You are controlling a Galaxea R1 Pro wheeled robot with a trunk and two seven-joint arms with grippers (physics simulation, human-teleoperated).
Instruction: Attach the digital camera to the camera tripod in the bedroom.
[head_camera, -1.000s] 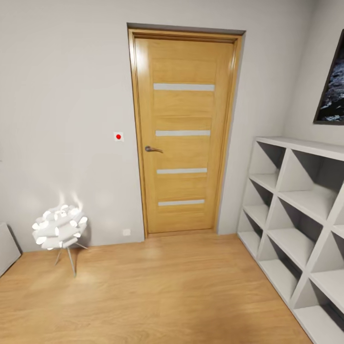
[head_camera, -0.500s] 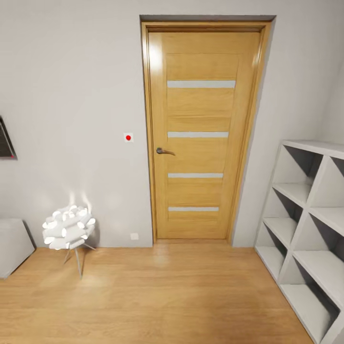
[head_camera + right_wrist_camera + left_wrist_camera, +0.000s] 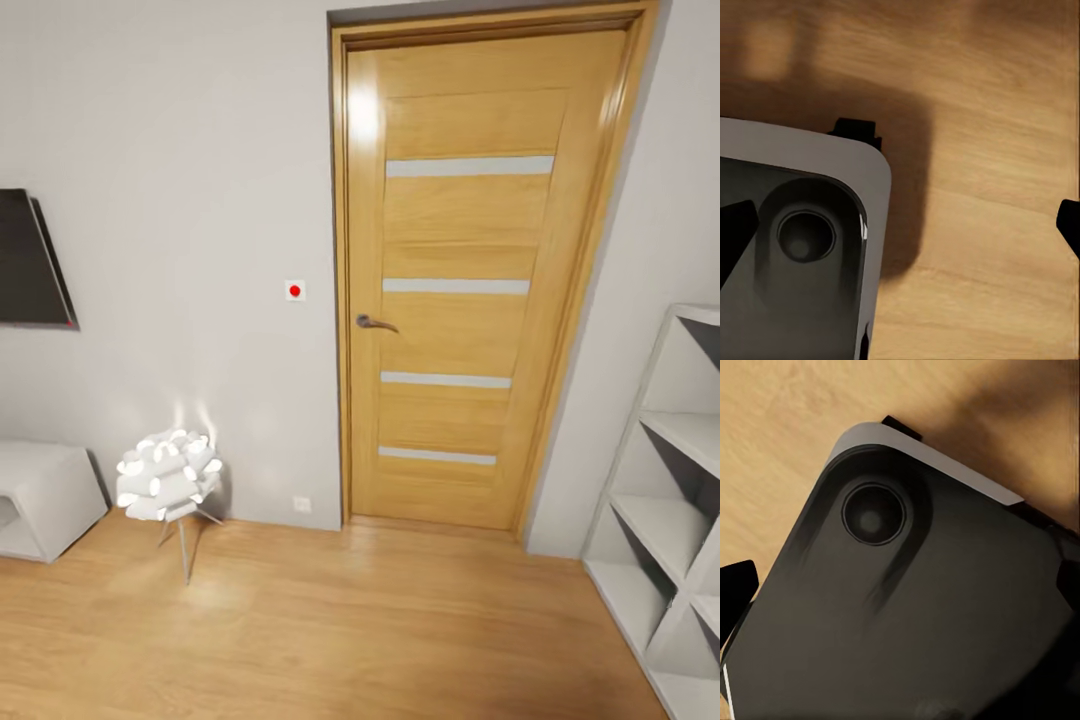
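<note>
The digital camera and the camera tripod are out of view. The head view faces a bedroom wall with a shut wooden door (image 3: 470, 290) above a wood floor (image 3: 350, 620). My left gripper (image 3: 900, 585) stands open, its dark fingertips (image 3: 736, 589) at the picture's two edges with nothing held between them; behind it lies my own dark base (image 3: 907, 645) over the floor. My right gripper (image 3: 900, 225) is open too, fingertips (image 3: 735, 229) wide apart and nothing in them, above the base's grey rim (image 3: 832, 157) and the wood floor (image 3: 982, 225).
A white petal-shaped floor lamp (image 3: 168, 474) on thin legs stands left of the door. White cube shelves (image 3: 670, 500) line the right wall. A dark screen (image 3: 30, 260) hangs at far left above a low white cube (image 3: 45, 495). A red-dot wall switch (image 3: 294, 290) sits beside the door.
The head camera has turned left and come closer: door, lamp and shelves slid right and grew larger. The dark screen and the low white cube came into view at the left.
</note>
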